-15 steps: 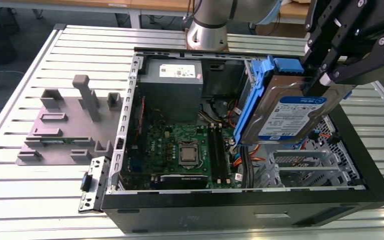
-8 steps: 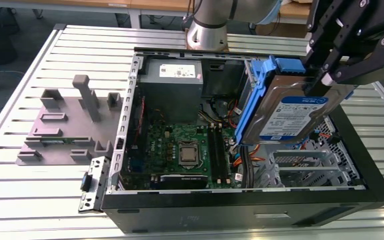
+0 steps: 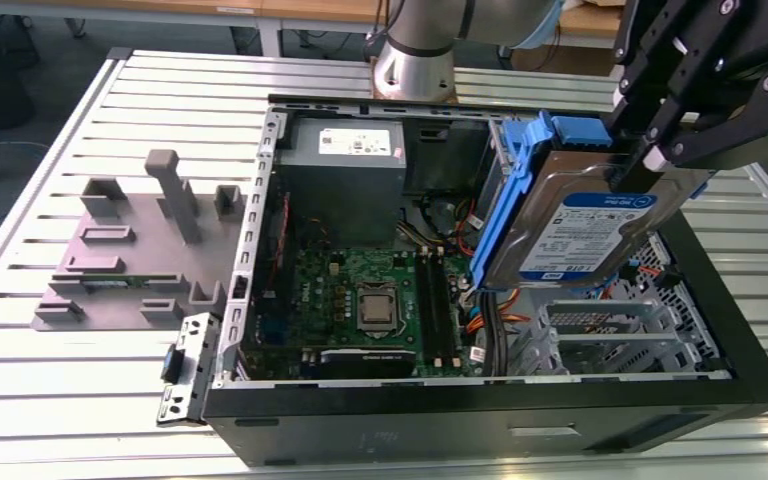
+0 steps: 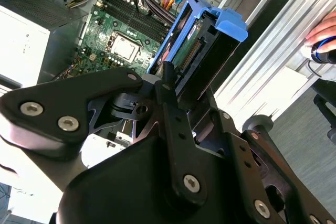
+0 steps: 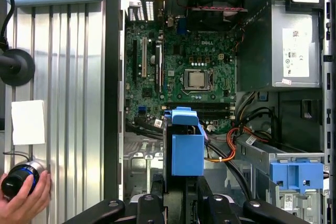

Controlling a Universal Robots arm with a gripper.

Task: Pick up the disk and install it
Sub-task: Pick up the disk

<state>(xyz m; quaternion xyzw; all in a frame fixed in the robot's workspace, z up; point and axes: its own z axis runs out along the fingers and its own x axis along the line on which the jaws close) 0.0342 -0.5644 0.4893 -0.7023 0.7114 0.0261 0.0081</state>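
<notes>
Status: pick-up complete, installation outstanding. The pincer is clamped on the disk, its jaws pressed against the upper end, and holds it clear of any support. The disk hangs from the fingertips at a tilt, label side towards the exterior view, with blue rails along its edges. In the second wrist view the disk extends straight out beyond the pincer, and what looks like its connector edge is exposed.

Directly below the pincer lies the open computer case. The motherboard sits below and to one side of the held disk. The metal drive cage sits beneath the disk's lower end. The disk touches neither; judging by the gap, it is not seated in any bay. A separate blue clip stands in the case, apart from the pincer.

Limits of observation: the pincer's linkage covers the pad contact faces. The held disk blocks part of the cage, so the receiving slot cannot be identified. A person's hand on a round control is cut off at the frame edge, well away from the pincer.
</notes>
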